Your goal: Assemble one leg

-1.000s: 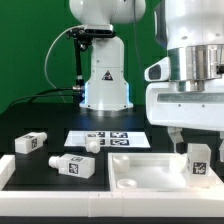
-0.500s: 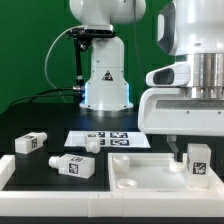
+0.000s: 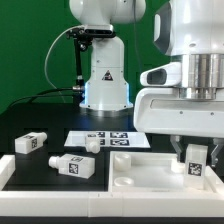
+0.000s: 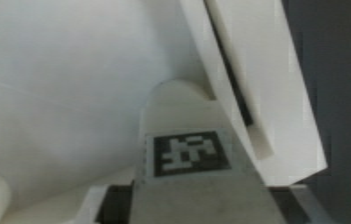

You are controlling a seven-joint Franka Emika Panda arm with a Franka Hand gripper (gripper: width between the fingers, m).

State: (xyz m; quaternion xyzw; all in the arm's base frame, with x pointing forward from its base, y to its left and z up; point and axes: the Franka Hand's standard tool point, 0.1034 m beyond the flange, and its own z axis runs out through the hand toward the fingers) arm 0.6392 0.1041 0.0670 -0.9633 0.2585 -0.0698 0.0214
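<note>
My gripper [image 3: 196, 156] is shut on a leg [image 3: 197, 163], a small white block with a black-and-white tag. It holds the leg upright over the right part of the large white tray-shaped part [image 3: 130, 184], close to its near right corner. In the wrist view the leg [image 4: 191, 140] runs out from between my dark fingers [image 4: 122, 203], and the tray's floor [image 4: 65, 80] and raised wall [image 4: 239, 80] lie beneath it. Whether the leg's peg touches the tray is hidden. Two more legs [image 3: 31, 143] [image 3: 76, 166] lie on the black table at the exterior view's left.
The marker board [image 3: 108, 139] lies flat behind the tray. A further small white part [image 3: 92, 145] lies beside it. The robot's white base [image 3: 105, 82] stands at the back, with a green backdrop behind.
My gripper has turned a little and closed on the leg. The loose legs have not moved.
</note>
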